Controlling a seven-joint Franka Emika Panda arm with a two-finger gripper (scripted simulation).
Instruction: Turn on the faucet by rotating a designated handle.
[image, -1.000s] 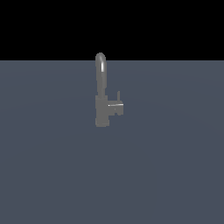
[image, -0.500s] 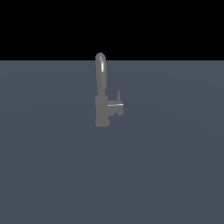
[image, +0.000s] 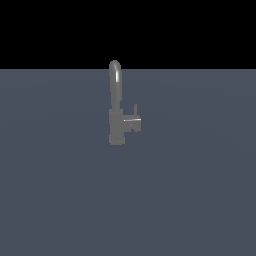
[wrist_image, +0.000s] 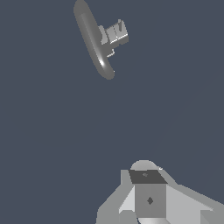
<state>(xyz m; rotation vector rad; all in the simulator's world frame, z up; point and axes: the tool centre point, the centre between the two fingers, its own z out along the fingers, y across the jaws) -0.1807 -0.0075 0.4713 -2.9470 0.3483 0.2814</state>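
I see one wide grey surface (image: 60, 200) and one faucet (image: 115, 107) standing mid-surface toward its far edge, with one handle (image: 133, 120) jutting to the exterior view's right. My one pincer (wrist_image: 151, 199) hangs well apart from it — how far open, I cannot tell. My worry: hitting the tall spout — it rises right beside the stub.

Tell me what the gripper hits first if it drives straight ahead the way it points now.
Probably only the bare blue-grey floor. The dull-grey metal faucet and its short grey handle lie off to one side of the gripper, though depth is hard to judge.
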